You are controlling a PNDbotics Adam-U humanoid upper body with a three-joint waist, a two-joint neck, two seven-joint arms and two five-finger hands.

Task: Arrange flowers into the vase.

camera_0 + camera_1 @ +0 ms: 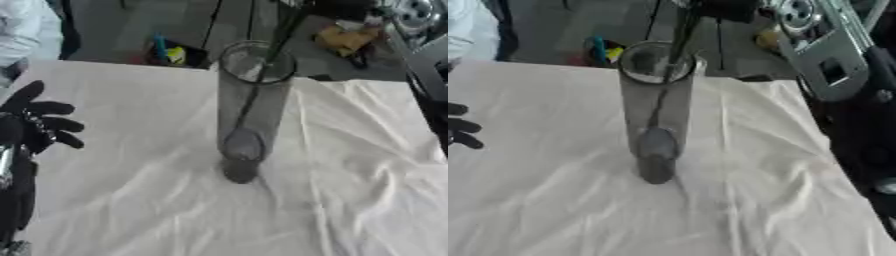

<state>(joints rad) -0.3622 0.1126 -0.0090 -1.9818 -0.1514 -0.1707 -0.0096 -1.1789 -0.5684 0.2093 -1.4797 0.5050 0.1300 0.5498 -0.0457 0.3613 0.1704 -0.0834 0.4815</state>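
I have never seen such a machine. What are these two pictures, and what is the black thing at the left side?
Both pictures come from one stereo camera in a humanoid robot's head, looking down at its work: one from the left eye, one from the right, at the same moment. The black thing is the robot's left hand, idle, its fingers spread and holding nothing. The right arm reaches in from the upper right; its hand is at the top edge, too dark to read. On the white cloth stands a tall clear glass vase. A thin dark flower stem already goes down into it from above.
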